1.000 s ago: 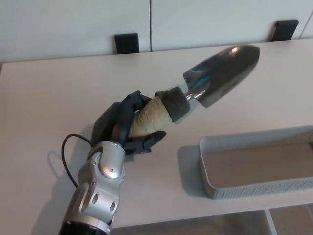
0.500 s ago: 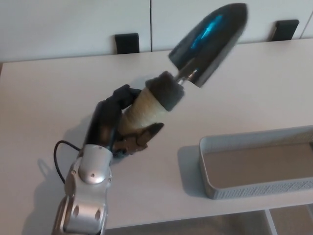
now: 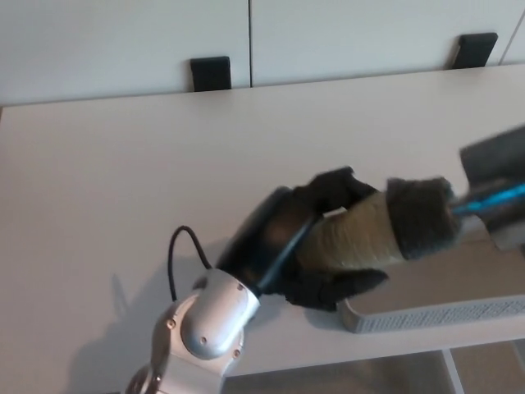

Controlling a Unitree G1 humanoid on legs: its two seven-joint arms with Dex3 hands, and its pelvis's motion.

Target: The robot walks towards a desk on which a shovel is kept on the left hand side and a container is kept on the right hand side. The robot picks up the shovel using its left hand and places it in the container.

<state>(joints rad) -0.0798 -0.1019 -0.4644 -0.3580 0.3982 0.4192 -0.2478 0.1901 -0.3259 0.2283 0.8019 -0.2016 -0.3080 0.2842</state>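
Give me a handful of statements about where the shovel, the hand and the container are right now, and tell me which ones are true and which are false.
1. The left hand is shut on the shovel. True.
2. The shovel lies flat on the desk with nothing touching it. False: it is held off the desk, gripped at its wrapped handle.
3. The shovel's blade reaches toward the right edge of the picture, above the container. True.
4. The container stands at the far left of the desk. False: it is at the near right, by the front edge.
5. The right hand is helping hold the shovel. False: no right hand shows in the head view.
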